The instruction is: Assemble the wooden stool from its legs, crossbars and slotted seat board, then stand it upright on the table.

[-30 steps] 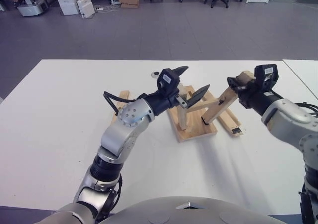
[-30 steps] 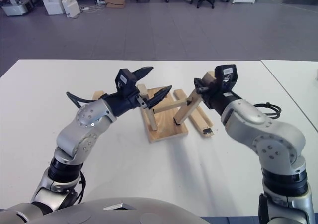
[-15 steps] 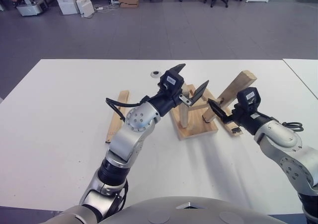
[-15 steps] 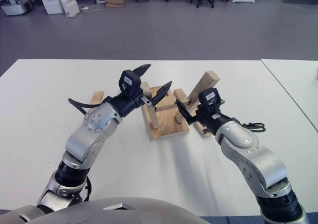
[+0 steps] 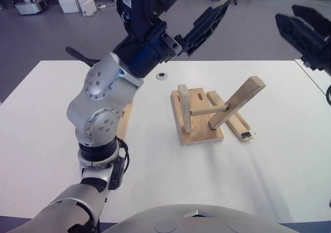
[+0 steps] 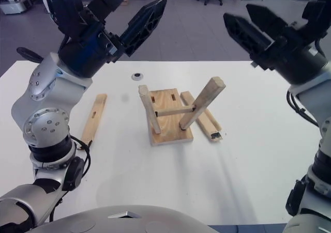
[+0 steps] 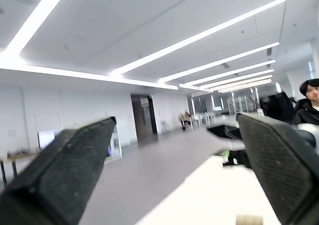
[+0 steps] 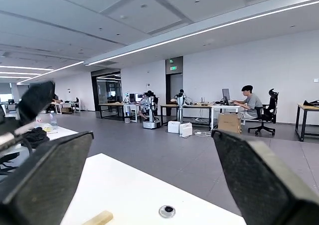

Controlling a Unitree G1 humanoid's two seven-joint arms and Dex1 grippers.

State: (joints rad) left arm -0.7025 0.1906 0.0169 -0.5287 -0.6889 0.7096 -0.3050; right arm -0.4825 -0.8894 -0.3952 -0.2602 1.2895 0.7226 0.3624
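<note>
The slotted seat board (image 5: pixel 200 134) lies flat on the white table (image 5: pixel 57 114). One leg (image 5: pixel 183 108) stands upright in it. A thin crossbar (image 5: pixel 208 110) joins it to a second leg (image 5: pixel 238 102), which leans toward the right. Another wooden piece (image 5: pixel 231 120) lies flat along the board's right side. A loose piece (image 6: pixel 94 118) lies to the left. My left gripper (image 5: pixel 194 5) is open, high above the table behind the board. My right gripper (image 6: pixel 256 24) is open too, raised high at the right. Both hold nothing.
A small round dark object (image 5: pixel 162 76) sits on the table behind the board. The right wrist view catches it (image 8: pixel 169 211) and a wooden end (image 8: pixel 97 219) below the open fingers (image 8: pixel 254 180). A second table (image 5: pixel 315 73) adjoins at the right.
Both arms have swung up from the stool parts to high above the table. The right gripper, shut on the leaning leg's top a second ago, is off it. The leg still leans.
</note>
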